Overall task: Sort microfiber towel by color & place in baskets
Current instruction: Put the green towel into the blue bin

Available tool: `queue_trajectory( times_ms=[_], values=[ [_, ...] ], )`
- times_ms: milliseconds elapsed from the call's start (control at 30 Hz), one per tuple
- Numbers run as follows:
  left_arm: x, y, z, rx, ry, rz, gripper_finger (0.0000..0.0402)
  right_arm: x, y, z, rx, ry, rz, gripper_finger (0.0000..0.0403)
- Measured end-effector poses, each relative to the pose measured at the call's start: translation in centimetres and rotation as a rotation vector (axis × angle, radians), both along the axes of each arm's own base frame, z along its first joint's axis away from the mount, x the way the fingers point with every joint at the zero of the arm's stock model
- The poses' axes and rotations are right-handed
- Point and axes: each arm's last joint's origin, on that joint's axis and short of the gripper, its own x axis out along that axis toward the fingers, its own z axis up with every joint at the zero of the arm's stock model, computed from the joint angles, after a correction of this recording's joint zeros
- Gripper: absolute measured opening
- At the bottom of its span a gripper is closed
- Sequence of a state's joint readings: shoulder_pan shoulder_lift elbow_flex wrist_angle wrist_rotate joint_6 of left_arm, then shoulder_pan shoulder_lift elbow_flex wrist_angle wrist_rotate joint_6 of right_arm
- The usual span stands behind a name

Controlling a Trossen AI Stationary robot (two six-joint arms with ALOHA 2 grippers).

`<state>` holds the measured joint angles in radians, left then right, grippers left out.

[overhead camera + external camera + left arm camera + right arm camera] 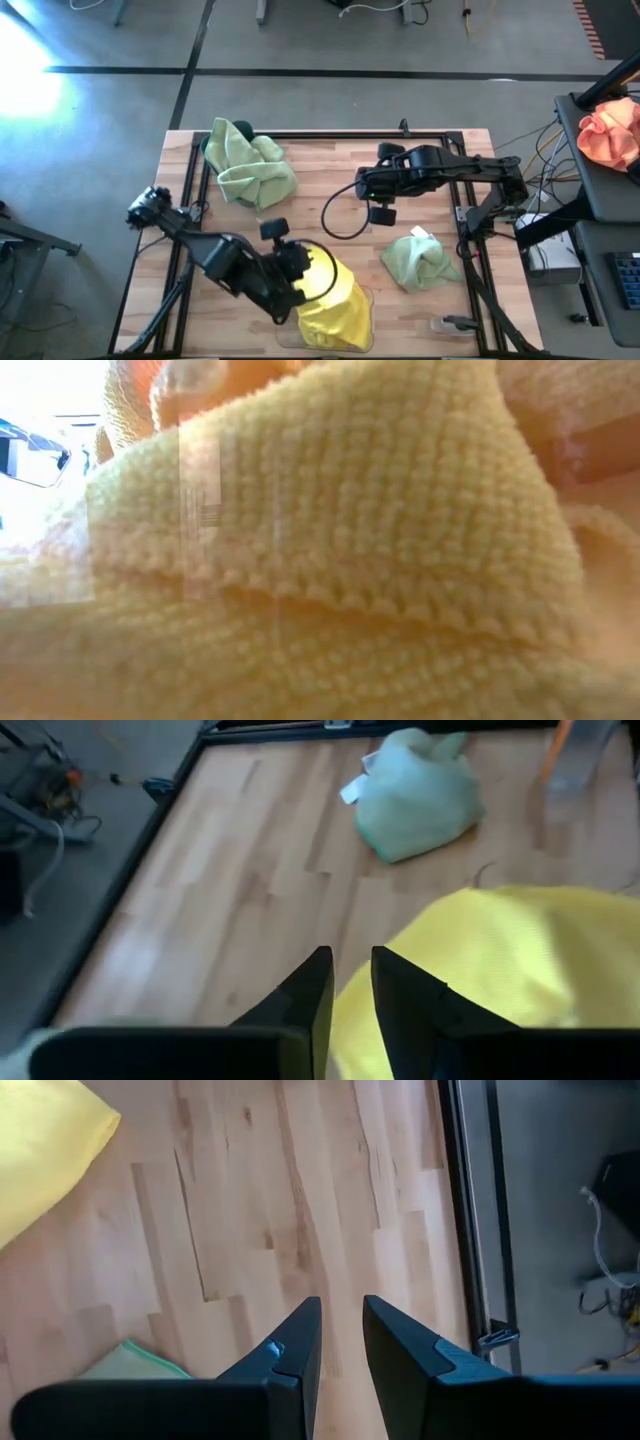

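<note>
Left arm runs diagonally in from the table's (170,215) left edge toward its near edge. Left gripper (348,982) at the table's near-centre, wrist angled down, fingers (310,995) nearly closed with a slim gap, nothing between them. Right arm reaches in from the table's right edge, bent back toward the middle. Right gripper (338,1330) over the table's centre, fingers (395,1342) narrowly apart, empty, pointing down at bare wood.

Bare wooden table (340,170) lies open between the green towel heap (252,165) at the back left, the loose green towel (420,260) front right and the yellow towel (335,305) at the front edge. The right arm (430,172) and its dangling cable (340,215) cross that middle.
</note>
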<state>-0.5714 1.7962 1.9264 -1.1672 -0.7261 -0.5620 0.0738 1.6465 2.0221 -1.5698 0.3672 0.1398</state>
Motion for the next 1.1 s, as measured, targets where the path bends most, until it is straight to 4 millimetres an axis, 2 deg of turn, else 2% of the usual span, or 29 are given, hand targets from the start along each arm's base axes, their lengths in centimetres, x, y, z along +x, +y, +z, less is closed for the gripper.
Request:
queue_trajectory(
  times_ms=[167,300,500,633,900,1100],
  values=[
    [-1.6,3.1,0.4,0.026,-0.033,-0.012,0.0065,-0.3,-0.1,-0.2,-0.024,-0.022,-0.069,0.0070],
    [-1.9,5.1,-1.1,-0.047,-0.088,-0.087,0.0066,-0.9,-0.3,-0.2,-0.057,-0.043,-0.109,0.0070],
    [-3.4,8.4,-2.8,-0.124,-0.196,-0.154,0.0066,-2.0,-0.3,0.0,-0.035,-0.206,-0.113,0.0070],
    [-4.9,10.1,-3.2,-0.145,-0.266,-0.168,0.0066,-3.4,-0.4,-0.5,0.001,-0.333,-0.160,0.0070],
    [-7.9,11.8,-2.2,-0.119,-0.353,-0.172,0.0066,-6.0,-0.6,-5.5,0.071,-0.362,-0.287,0.0070],
    [-8.2,13.3,-1.7,-0.091,-0.371,-0.133,0.0066,-7.0,-0.5,-8.6,0.148,-0.233,-0.346,0.0070]
  ],
)
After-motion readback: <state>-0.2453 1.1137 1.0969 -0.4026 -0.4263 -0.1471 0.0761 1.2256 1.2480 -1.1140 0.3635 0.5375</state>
